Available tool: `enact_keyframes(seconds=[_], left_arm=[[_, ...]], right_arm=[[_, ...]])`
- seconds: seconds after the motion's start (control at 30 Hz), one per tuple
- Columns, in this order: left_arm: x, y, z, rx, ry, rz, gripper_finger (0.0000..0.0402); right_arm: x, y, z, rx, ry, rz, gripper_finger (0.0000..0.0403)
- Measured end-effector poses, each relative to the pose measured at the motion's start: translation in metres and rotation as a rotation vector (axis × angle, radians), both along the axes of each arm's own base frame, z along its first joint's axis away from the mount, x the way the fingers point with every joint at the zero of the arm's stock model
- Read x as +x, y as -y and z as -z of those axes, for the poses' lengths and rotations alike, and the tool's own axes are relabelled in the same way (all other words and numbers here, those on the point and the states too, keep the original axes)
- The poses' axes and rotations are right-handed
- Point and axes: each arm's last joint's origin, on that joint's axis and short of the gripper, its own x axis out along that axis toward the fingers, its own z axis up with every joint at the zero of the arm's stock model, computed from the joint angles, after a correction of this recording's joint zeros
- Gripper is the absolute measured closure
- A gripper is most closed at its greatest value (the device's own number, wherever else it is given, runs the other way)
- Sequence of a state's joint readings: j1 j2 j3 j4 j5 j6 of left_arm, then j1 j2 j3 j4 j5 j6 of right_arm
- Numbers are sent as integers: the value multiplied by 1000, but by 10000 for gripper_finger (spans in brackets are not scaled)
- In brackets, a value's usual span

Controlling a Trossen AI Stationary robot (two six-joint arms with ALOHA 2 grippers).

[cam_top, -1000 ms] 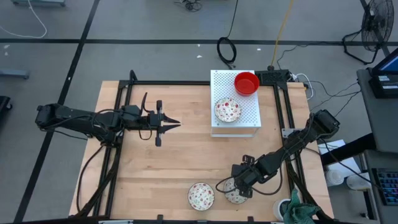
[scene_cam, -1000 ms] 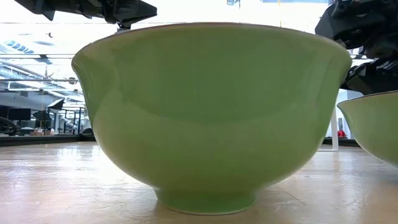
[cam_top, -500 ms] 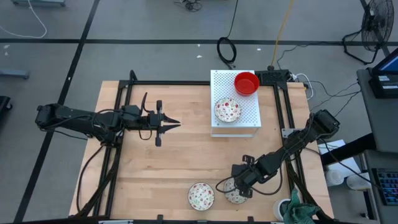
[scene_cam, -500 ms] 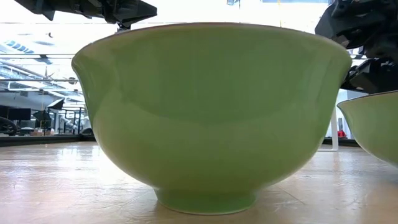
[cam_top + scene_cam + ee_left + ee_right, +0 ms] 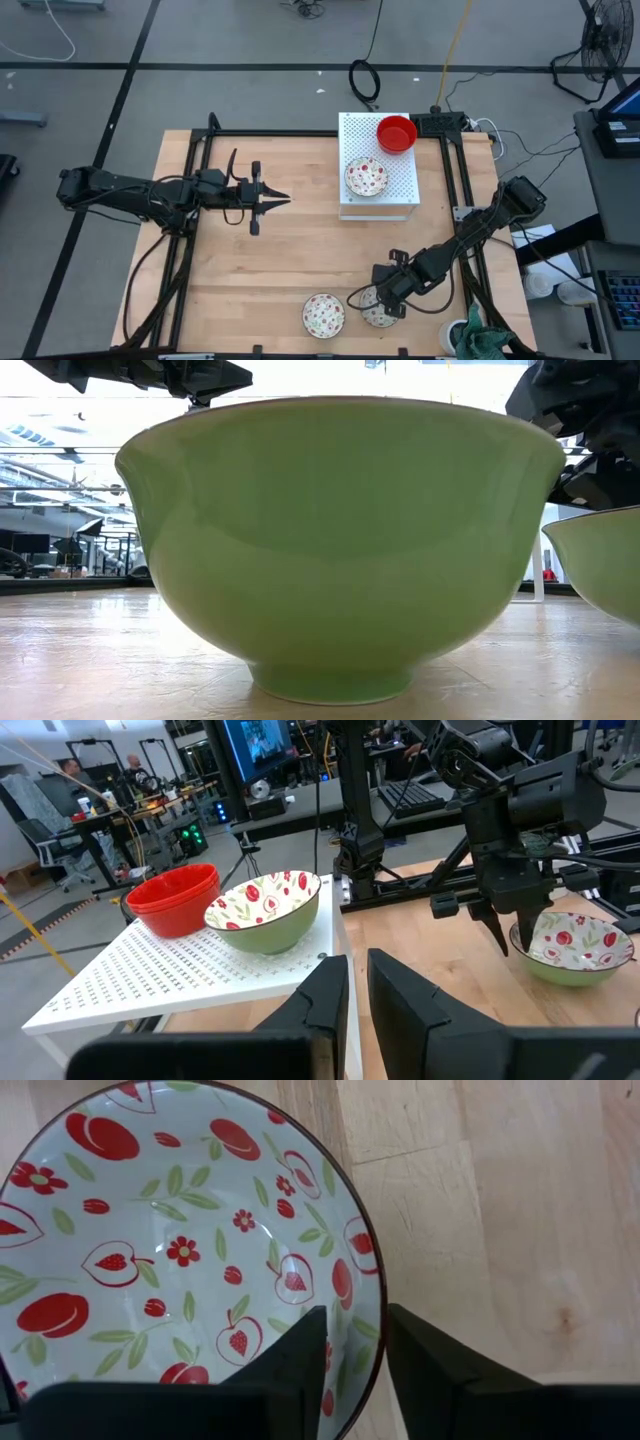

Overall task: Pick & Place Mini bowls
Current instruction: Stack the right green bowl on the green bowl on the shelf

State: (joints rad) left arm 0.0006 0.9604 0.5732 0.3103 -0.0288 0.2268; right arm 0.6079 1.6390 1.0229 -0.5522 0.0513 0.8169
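Pale wood covers the table (image 5: 250, 270) in the high view. On it the left gripper (image 5: 283, 200) waits toward nine o'clock of centre, pointing at the white perforated board (image 5: 377, 210) at about one o'clock. A red bowl (image 5: 396, 133) and a floral bowl on the board (image 5: 366, 177) already sit there. Toward five o'clock the right gripper (image 5: 384, 305) is down over the floral bowl at the table's near edge (image 5: 379, 316), with a second floral bowl (image 5: 323, 314) just beside it at six o'clock.

Seen from table height, that second floral bowl's green outside (image 5: 340, 550) fills nearly everything, and the right arm's bowl (image 5: 600, 575) peeks in at three o'clock.

From the left wrist, its own fingers (image 5: 320, 1010) stand nearly together with nothing between them. Beyond them are the two boarded bowls (image 5: 265, 910) and the right gripper (image 5: 512, 920) dipping onto its bowl's rim (image 5: 570, 945).

From the right wrist, the dark fingers (image 5: 300, 1365) straddle the floral bowl's rim (image 5: 375, 1295), one inside and one outside, narrowed about it; whether the pinch is firm yet cannot be told.

The step in hand looks like grasping this bowl. Next comes a secure pinch, a straight lift, and a carry toward the board.
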Motion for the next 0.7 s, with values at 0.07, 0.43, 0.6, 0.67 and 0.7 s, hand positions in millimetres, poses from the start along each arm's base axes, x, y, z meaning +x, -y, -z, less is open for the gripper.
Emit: enact_keyframes(seconds=[0.07, 0.43, 0.6, 0.67, 0.7], left_arm=[[0, 0, 0, 0, 0, 0, 353], [0, 0, 0, 0, 0, 0, 353], [0, 0, 0, 0, 0, 0, 353], [0, 0, 0, 0, 1, 0, 353], [0, 0, 0, 0, 0, 0, 353]], right_arm=[[0, 0, 0, 0, 0, 0, 315], [7, 12, 0, 93, -61, 55, 337], [10, 16, 0, 94, -60, 66, 350], [11, 17, 0, 93, -60, 66, 354], [11, 17, 0, 94, -60, 65, 356]])
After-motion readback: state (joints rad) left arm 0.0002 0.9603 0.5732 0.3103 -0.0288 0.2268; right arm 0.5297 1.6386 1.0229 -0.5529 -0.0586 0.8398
